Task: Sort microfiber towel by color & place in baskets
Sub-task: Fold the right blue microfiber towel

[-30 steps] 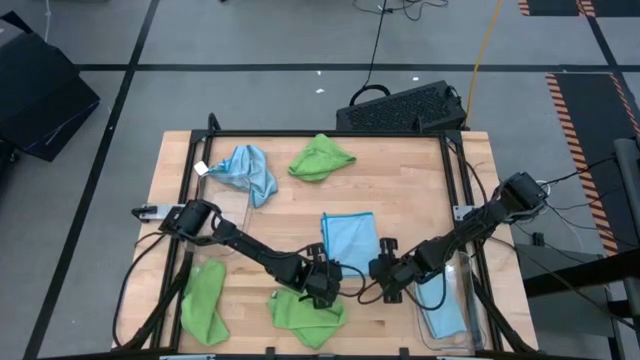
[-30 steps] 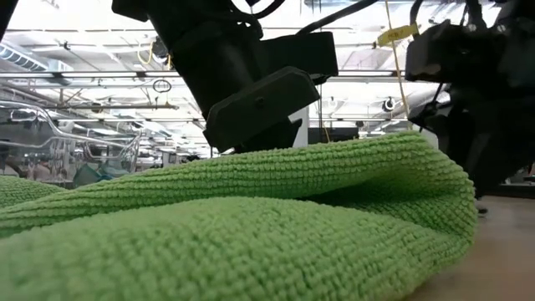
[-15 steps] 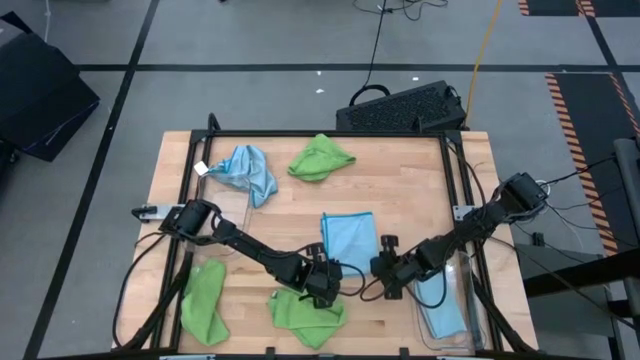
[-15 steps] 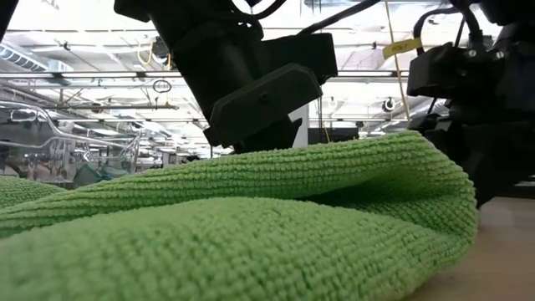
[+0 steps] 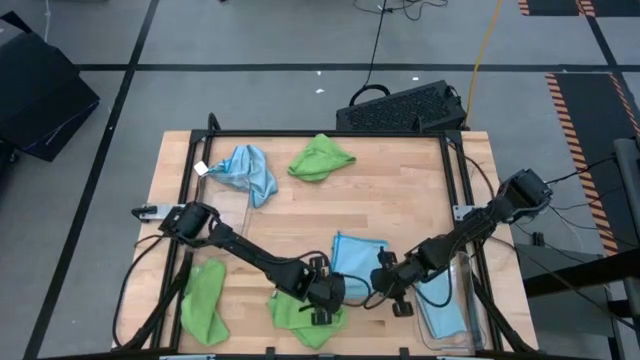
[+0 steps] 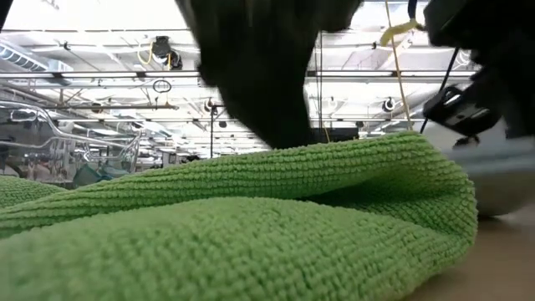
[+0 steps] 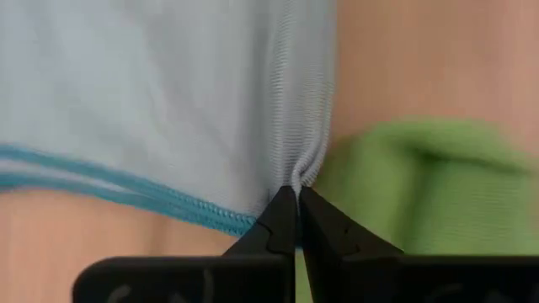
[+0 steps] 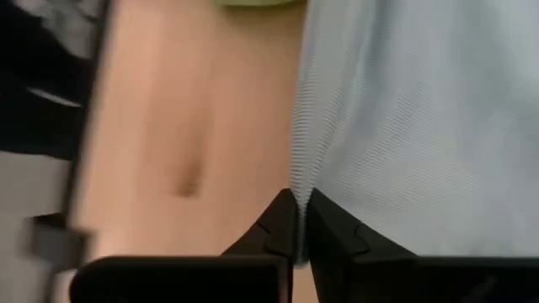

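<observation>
A light blue microfiber towel lies mid-table, its near edge raised between my two grippers. My left gripper is shut on its near left corner and my right gripper is shut on its near right corner. A lime green towel lies crumpled by the near edge, under the left gripper. The left basket holds a green towel. The right basket holds a blue towel. Another blue towel and a green one lie at the far side. My left gripper pinches the blue towel at its stitched edge, by a corner, between its two fingertips. The fingers slant down from the near side. The cloth gathers into folds at the pinch and spreads away beyond it. My right gripper pinches the towel's side edge at its fingertips, slanting down from the near side. The cloth puckers at the pinch; its far part lies on the table.
A black perforated crate stands beyond the table's far edge. In the low view the green towel fills the foreground and hides most of the table. Bare wood lies in the table's middle and far right.
Both grippers have gone toward the table's near edge and up, and the left has tipped. The blue towel has been drawn along toward the near edge: its near edge is lifted, and it shows shorter from above than before.
</observation>
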`<state>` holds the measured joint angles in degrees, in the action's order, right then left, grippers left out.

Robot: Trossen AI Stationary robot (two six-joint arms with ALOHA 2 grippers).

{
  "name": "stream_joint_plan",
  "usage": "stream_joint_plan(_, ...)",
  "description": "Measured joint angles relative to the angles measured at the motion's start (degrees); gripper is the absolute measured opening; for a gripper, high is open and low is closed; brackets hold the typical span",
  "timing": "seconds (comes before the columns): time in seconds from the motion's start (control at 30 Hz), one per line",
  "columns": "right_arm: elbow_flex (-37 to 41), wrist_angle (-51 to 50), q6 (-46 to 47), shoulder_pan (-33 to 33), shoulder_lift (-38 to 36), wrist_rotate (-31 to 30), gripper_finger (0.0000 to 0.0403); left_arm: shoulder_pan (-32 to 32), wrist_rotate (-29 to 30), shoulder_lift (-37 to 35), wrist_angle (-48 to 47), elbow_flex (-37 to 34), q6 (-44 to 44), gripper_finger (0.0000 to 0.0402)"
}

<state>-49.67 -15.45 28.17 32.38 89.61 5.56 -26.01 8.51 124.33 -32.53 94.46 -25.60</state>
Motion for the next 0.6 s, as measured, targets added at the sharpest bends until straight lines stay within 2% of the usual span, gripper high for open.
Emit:
stream_joint_plan(0.1, -0.1, -0.9, 1.3, 0.0, -1.1, 1.9, 0.0015, -1.2, -0.7, -0.2, -0.5, 3.7, 2.2, 0.0010)
stream_joint_plan(0.23, -0.2, -4.8, 1.4, 0.0, -1.3, 0.9, 0.0016, -1.1, 0.5, -0.7, -3.1, 6.0, 3.4, 0.0005)
stream_joint_plan(0.4, -0.2, -9.6, 2.4, -0.6, -1.5, -3.4, 0.0016, 1.7, 4.8, -0.5, -8.3, 6.0, 2.3, 0.0009)
stream_joint_plan(0.6, -0.2, -10.8, 2.5, -1.9, -1.9, -8.9, 0.0017, 5.6, 5.5, -0.5, -10.7, 6.0, 2.3, 0.0011)
